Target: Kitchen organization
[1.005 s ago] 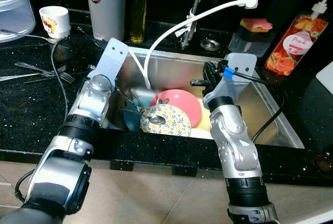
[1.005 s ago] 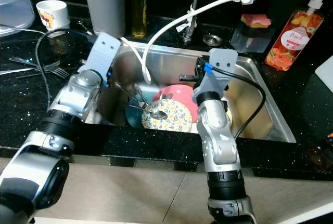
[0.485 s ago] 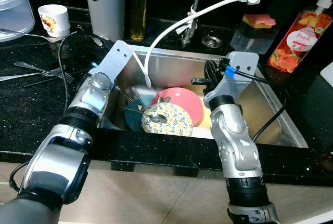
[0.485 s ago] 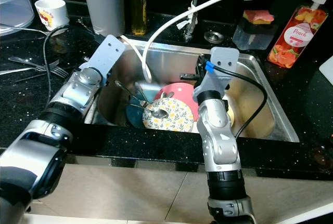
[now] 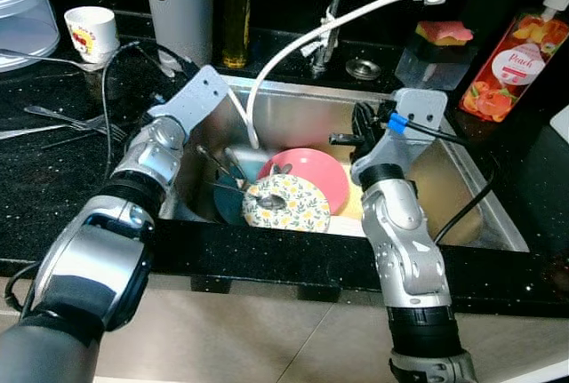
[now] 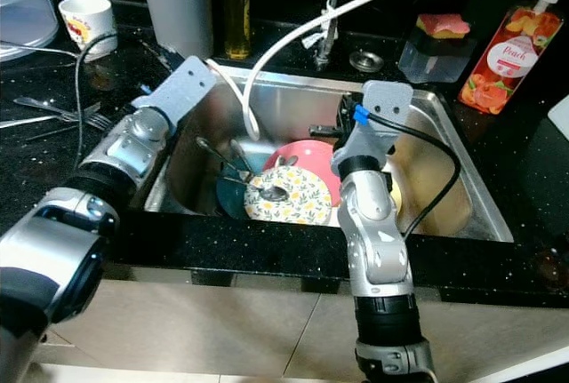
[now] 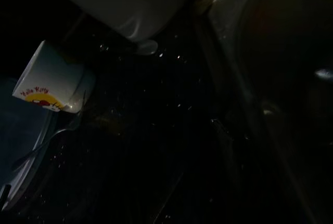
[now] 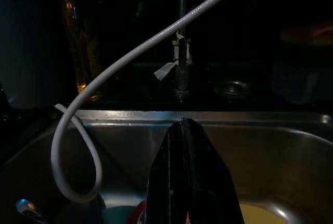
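Nearest you, along the front lip of the stainless steel sink [image 5: 462, 223], both silver arms reach over the speckled black countertop [image 5: 53, 187], the right one over the basin. Your right gripper [image 8: 188, 182] hangs above the basin with its two long black fingers pressed together, holding nothing. Your left gripper is above the counter just outside the sink's back left corner; its grey wrist plate [image 5: 197, 99] hides the fingers, so you cannot tell how its jaws stand. Down in the sink, a round floral-patterned plate [image 5: 289, 210] lies on top with a metal spoon [image 5: 267, 201] resting on it; a glossy pink bowl [image 5: 311, 174] is just behind it, a dark teal dish [image 5: 227, 205] at its left, and a pale yellow plate [image 5: 351, 210] peeks out at its right. A white ribbed hose [image 5: 293, 50] arcs from the tap area down into the basin, looping near the left wall. On the counter to the left lie forks [image 5: 76, 121]. Farther back stand a white printed cup [image 5: 92, 32], a tall grey steel flask [image 5: 182, 5], an amber oil bottle [image 5: 237, 10], the chrome faucet stem [image 5: 331, 19], a sponge in a clear holder [image 5: 440, 45] and an orange pump soap bottle [image 5: 507, 67].
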`<state>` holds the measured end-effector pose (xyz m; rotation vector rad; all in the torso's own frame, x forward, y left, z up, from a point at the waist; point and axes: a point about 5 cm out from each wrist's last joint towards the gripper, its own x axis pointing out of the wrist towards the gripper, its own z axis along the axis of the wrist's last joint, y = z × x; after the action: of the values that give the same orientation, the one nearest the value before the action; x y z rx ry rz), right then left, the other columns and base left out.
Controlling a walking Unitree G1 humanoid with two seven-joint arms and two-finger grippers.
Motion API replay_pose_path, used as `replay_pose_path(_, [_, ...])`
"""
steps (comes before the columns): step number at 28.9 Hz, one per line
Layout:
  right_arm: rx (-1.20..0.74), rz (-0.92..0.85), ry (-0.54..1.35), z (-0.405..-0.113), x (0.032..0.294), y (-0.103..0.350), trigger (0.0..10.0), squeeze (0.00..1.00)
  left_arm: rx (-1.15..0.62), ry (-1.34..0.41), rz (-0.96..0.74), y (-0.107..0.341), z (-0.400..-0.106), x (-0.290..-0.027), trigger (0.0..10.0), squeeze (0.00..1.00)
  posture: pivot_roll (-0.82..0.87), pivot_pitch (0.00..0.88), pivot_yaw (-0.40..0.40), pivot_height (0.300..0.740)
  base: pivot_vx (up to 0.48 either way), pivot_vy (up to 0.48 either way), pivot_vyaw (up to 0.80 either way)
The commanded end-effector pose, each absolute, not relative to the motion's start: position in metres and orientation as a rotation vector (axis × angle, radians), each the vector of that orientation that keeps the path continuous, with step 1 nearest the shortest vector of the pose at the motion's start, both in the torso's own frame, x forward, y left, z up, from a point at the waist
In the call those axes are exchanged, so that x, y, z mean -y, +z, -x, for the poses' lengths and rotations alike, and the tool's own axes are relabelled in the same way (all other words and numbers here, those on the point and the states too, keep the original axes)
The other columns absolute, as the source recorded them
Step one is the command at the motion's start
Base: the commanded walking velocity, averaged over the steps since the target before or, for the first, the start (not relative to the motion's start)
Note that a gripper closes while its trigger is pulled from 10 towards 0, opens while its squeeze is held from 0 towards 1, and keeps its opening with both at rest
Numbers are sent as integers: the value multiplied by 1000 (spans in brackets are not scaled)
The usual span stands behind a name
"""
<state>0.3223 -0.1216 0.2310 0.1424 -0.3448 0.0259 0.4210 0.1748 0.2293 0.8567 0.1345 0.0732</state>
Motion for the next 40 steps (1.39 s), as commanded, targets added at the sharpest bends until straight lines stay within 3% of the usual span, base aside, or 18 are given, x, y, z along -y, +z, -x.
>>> replay_pose_path(1, [345,-132,10,-318,126,231,10000,0,-135,102,-866,233,-421,-182,10000,0,171,62,-70,740,0,0,0])
replay_pose_path(13, [331,-134,53,-312,120,234,10000,0,-155,114,-809,230,-421,-188,10000,0,166,129,-94,740,0,0,0])
replay_pose_path(14, [326,-132,62,-312,118,234,10000,0,-155,118,-806,229,-421,-188,9569,0,163,140,-99,740,0,0,0])
replay_pose_path(23, [321,-119,88,-312,116,239,10000,0,-159,157,-754,228,-421,-195,10000,0,157,166,-116,740,0,0,0])
replay_pose_path(25, [321,-117,93,-312,116,240,10000,0,-168,166,-688,228,-420,-198,10000,0,149,174,-123,740,0,0,0])
replay_pose_path(29, [330,-92,116,-310,115,245,10000,0,-189,194,-305,230,-420,-204,10000,0,139,185,-134,740,0,0,0])
replay_pose_path(32, [330,-92,116,-310,115,245,10000,0,-189,194,-305,230,-420,-204,10000,0,139,185,-134,740,0,0,0])
replay_pose_path(35, [416,1,307,-303,101,263,10000,0,-194,192,-33,233,-421,-200,10000,0,132,175,-137,740,0,0,0])
replay_pose_path(40, [439,4,378,-299,93,271,10000,0,-211,183,112,234,-422,-198,10000,0,133,156,-133,740,0,0,0])
